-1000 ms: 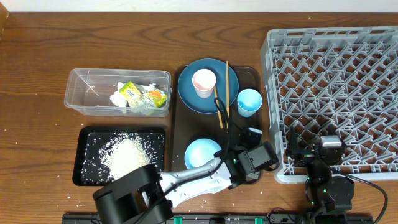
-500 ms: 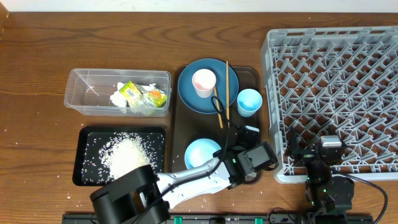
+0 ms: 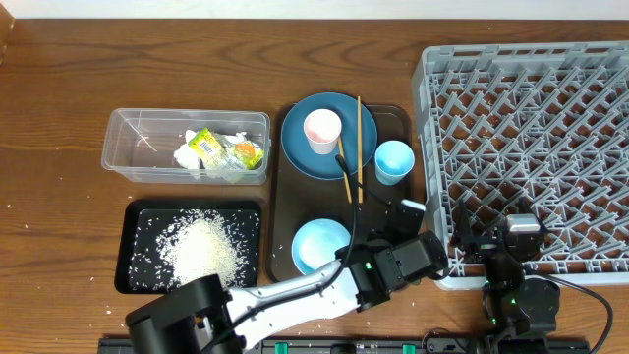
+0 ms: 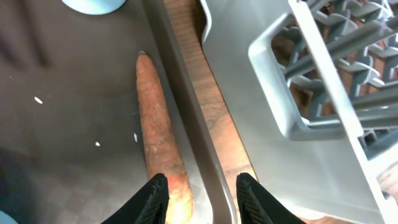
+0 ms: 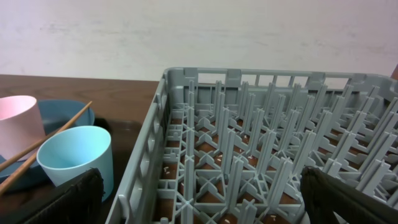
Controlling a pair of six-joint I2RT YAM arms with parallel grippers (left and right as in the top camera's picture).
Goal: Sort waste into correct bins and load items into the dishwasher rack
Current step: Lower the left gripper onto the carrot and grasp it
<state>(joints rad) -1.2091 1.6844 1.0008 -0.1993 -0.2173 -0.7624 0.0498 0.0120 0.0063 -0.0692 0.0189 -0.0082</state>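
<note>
In the left wrist view a small orange carrot [image 4: 155, 130] lies on the dark brown serving tray [image 4: 74, 124], along its right rim. My left gripper [image 4: 202, 202] is open, with the carrot's thick end and the tray rim between its jaws. The arm hides the carrot from overhead. My right gripper [image 5: 205, 208] hangs wide open and empty over the front left corner of the grey dishwasher rack [image 3: 531, 128]. The serving tray also holds the blue plate [image 3: 300, 152], pink cup [image 3: 322, 130], chopsticks [image 3: 358, 147], light blue cup [image 3: 394, 160] and light blue bowl [image 3: 319, 243].
A clear tub [image 3: 128, 147] at the left holds the yellow-green wrapper [image 3: 206, 145] and white paper [image 3: 187, 155]. Below it a black tray [image 3: 138, 221] holds a heap of rice [image 3: 201, 248]. A narrow strip of table separates the serving tray from the rack.
My left arm has shifted right toward the serving tray's rim and its jaws have spread a little wider. The right arm has stayed put.
</note>
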